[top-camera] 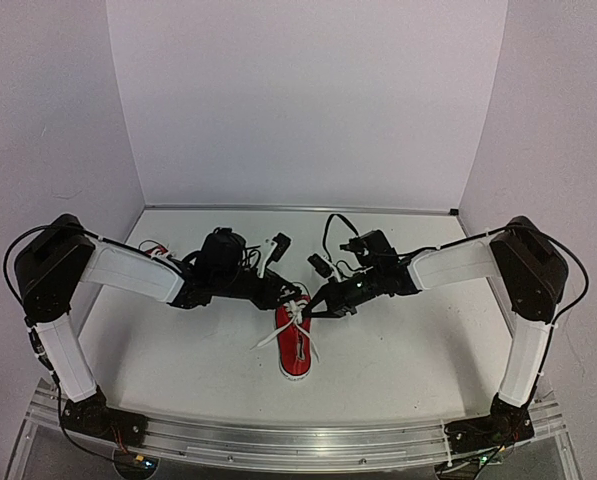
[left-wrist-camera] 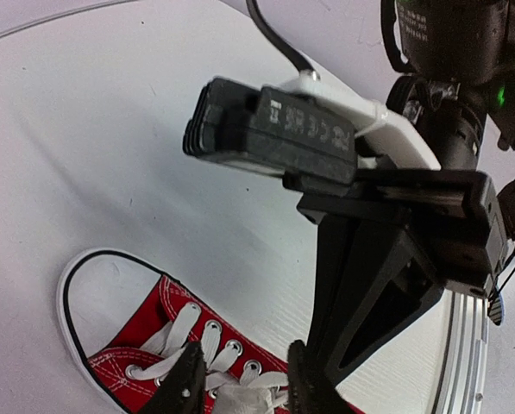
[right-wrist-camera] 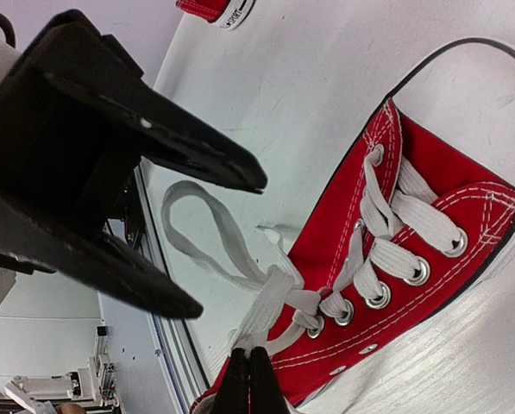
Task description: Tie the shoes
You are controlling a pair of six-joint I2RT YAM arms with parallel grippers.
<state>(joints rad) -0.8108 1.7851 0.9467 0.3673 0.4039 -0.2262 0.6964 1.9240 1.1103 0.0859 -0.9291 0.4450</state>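
One red shoe (top-camera: pixel 296 352) with white laces lies at the table's middle, toe towards the far edge. It also shows in the left wrist view (left-wrist-camera: pixel 123 349) and the right wrist view (right-wrist-camera: pixel 430 172). My right gripper (right-wrist-camera: pixel 248 384) is shut on a white lace strand just above the half-made knot; a lace loop (right-wrist-camera: pixel 197 224) lies on the table beside the shoe. My left gripper (left-wrist-camera: pixel 244 384) is open, its fingers straddling the bunched laces over the eyelets. In the top view both grippers, left (top-camera: pixel 294 298) and right (top-camera: pixel 310 308), meet over the shoe's opening. Part of the second shoe (right-wrist-camera: pixel 210 7) shows at the frame's edge.
The right arm's gripper body (left-wrist-camera: pixel 386 285) hangs close beside my left fingers. A metal rail (top-camera: pixel 298 440) runs along the near edge. White walls enclose the table (top-camera: pixel 418 360) on three sides.
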